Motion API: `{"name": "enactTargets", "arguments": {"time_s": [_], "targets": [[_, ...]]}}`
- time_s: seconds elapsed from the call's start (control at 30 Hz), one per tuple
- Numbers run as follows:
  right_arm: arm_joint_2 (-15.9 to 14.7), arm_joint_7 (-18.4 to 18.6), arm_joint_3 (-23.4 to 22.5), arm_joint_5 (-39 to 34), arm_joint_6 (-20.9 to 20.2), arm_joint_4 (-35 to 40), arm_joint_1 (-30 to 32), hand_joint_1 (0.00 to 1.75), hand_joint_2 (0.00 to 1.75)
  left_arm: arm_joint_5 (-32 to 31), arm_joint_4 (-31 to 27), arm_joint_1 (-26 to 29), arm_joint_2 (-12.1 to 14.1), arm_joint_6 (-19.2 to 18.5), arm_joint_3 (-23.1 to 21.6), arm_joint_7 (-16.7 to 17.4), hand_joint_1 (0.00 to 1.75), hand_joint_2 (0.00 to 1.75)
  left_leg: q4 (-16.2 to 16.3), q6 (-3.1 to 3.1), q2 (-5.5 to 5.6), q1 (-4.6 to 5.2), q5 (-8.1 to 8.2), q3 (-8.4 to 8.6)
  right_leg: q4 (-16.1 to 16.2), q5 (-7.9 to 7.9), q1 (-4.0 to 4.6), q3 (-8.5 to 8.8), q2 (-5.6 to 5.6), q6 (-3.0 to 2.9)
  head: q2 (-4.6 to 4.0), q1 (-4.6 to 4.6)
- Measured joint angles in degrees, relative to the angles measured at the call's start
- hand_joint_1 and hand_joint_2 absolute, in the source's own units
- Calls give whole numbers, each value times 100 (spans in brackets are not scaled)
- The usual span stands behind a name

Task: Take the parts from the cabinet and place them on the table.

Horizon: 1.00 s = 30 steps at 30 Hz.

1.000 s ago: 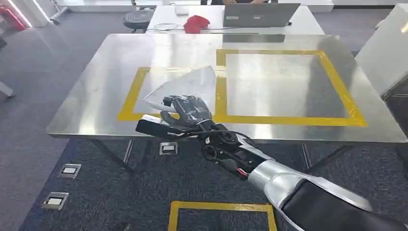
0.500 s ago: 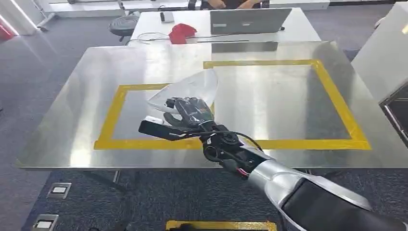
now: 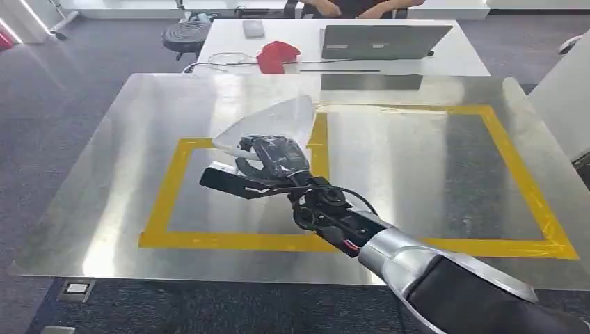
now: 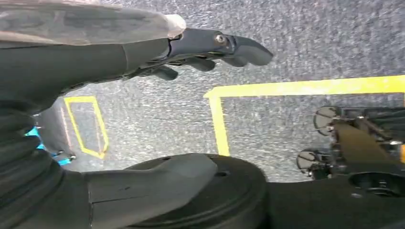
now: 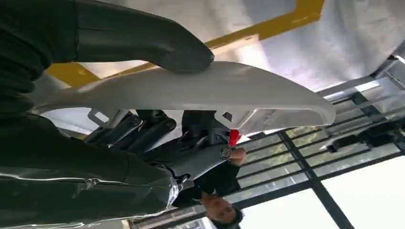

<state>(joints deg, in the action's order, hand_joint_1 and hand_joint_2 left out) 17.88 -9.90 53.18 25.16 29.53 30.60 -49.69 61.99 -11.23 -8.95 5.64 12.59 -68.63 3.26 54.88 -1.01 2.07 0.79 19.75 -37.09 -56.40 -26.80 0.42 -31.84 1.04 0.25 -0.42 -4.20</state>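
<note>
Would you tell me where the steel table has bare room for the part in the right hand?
Both yellow-taped squares on the steel table look bare; the right one is larger. The right hand holds the grey part over the left one. Clutter sits on the white desk behind.

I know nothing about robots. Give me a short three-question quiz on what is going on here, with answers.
1. True or false: the right hand holds a pale curved part.
2. The part is over which yellow-taped outline on the metal table?
A. the one on the robot's left
B. the one on the robot's right
C. neither
3. Fill in: on the white desk beyond the table stands an open ____, near a red object.

Key: 1 true. 2 A, the left outline. 3 laptop.
</note>
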Motion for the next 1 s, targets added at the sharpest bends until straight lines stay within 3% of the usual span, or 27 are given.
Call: {"name": "enactTargets", "arguments": {"time_s": [0.07, 0.13, 0.17, 0.2, 0.23, 0.3, 0.47, 0.77, 1.0], "targets": [[2, -11, -13, -33, 2, 4, -28, 175, 175, 0, 0, -1, 7, 0, -2, 24, 0, 175, -14, 39, 19, -35, -4, -31, 87, 31, 2, -4, -16, -11, 0, 24], [9, -35, -33, -68, 2, 18, -41, 175, 175, -20, 0, 17, 11, 7, -11, 31, 0, 175, -36, 111, 29, -25, -2, -18, 146, 54, -9, 15, -17, -83, 0, 24], [17, -57, -55, -81, 2, 17, -58, 175, 175, -37, 0, 22, 28, 11, -24, 31, 0, 175, -91, 26, 18, -20, 69, 8, 165, -17, -5, 24, -3, 18, 0, 22], [31, -68, -72, -96, 2, 17, -67, 175, 175, -42, 2, 32, 33, 11, -42, 30, 0, 175, -91, -33, 2, -4, 49, 20, 167, 38, -17, 18, 1, 7, 0, 15], [35, -74, -79, -102, 0, 17, -71, 175, 175, -44, 2, 38, 26, 9, -48, 28, 0, 175, -95, 3, 0, -8, 40, 26, 166, 26, -4, 30, 1, -29, 0, 16], [35, -96, -105, -144, -7, 17, -67, 175, 175, -50, 2, 39, 35, 9, -63, 28, 0, 175, -103, 59, 2, -24, 0, 35, 164, 29, 12, 39, -7, -32, 0, 15], [35, -116, -155, -137, -24, 17, -66, 175, 175, -52, 2, 51, 63, 2, -87, 39, 0, 175, -114, 76, 2, -32, -8, 48, 160, 32, 19, 42, -2, -44, 0, 15], [122, 691, 127, 1437, 4, -103, 49, 175, 175, -52, 2, 39, 66, 2, -138, -4, 0, 175, -115, 116, 3, -34, 22, 54, 164, 3, 19, 54, -2, -72, 0, 18], [166, 805, 418, 1519, -53, -206, 255, 175, 175, -85, 2, 32, 63, -15, -142, -13, 0, 175, -115, 114, 5, -38, 28, 57, 176, -1, 18, 64, -4, -77, 0, 18]]}}
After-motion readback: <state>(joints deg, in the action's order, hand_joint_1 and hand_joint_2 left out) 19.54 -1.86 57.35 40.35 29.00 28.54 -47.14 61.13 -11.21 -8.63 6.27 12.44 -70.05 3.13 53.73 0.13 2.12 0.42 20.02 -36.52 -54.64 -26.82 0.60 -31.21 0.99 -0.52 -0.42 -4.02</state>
